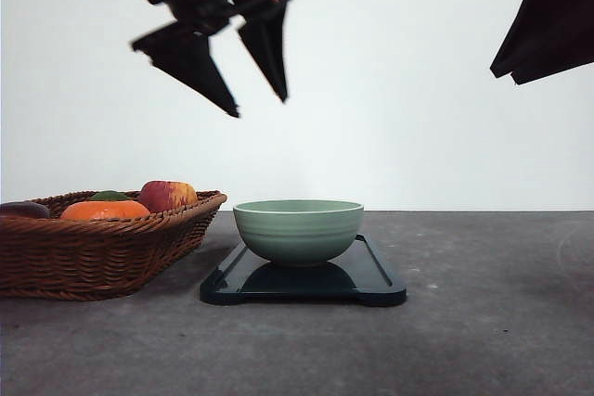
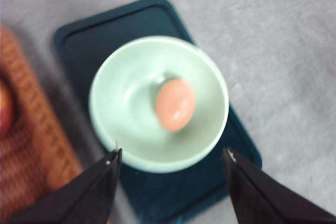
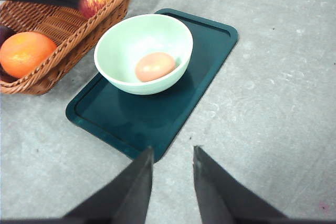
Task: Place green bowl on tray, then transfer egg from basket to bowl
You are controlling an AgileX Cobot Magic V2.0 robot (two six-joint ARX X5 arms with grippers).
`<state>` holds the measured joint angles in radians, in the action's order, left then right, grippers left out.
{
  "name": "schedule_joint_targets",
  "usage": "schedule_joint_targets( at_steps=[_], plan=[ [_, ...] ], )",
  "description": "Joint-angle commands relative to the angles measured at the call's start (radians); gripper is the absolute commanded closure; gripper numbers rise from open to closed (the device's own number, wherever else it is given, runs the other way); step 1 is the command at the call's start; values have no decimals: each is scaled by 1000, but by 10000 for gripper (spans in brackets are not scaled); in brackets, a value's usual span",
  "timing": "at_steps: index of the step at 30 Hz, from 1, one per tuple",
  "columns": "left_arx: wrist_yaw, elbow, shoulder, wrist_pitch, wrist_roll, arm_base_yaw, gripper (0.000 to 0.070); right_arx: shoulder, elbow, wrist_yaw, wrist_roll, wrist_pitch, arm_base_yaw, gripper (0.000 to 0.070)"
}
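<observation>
Your left gripper (image 1: pixel 261 107) hangs w/ jaws spread, empty, above the green bowl (image 1: pixel 298 229), which sits on the tray (image 1: pixel 376 282) w/ the egg (image 3: pixel 155 66) inside, basket (image 1: pixel 102 252) just beside; right gripper (image 3: pixel 172 169) jaws slightly parted, empty.

The egg (image 3: pixel 155 66) lies in the bowl (image 1: pixel 298 229) on the tray (image 1: pixel 376 280), basket (image 1: pixel 97 252) left of it.

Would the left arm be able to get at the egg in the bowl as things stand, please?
Probably yes. The left gripper hangs open above the bowl, which is open-topped on the tray, and the egg lies bare inside. Only the bowl's wall might crowd the fingers.
</observation>
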<state>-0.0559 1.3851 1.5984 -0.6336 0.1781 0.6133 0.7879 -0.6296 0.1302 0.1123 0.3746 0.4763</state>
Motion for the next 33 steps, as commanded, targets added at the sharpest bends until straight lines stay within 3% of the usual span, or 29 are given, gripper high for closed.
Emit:
schedule_joint_targets(
  at_steps=[1, 11, 16, 24, 31, 32, 33],
  plan=[
    [6, -44, -24, 8, 18, -2, 309, 8, -4, 0, 11, -6, 6, 551],
    [8, -423, -351, 153, 49, -35, 309, 8, -4, 0, -3, -7, 6, 551],
    [9, -559, -507, 178, 52, -68, 310, 8, -4, 1, -47, -6, 6, 551],
    [18, -682, -696, 186, 89, -113, 313, 8, -4, 3, -75, -6, 6, 551],
    [51, -695, -744, 158, 74, -125, 313, 8, -4, 30, -70, -5, 6, 551],
    [51, -695, -744, 154, 74, -124, 318, 8, -4, 31, -70, -6, 6, 551],
    [51, -695, -744, 153, 74, -124, 392, 8, -4, 29, -70, -6, 6, 605]
  ],
)
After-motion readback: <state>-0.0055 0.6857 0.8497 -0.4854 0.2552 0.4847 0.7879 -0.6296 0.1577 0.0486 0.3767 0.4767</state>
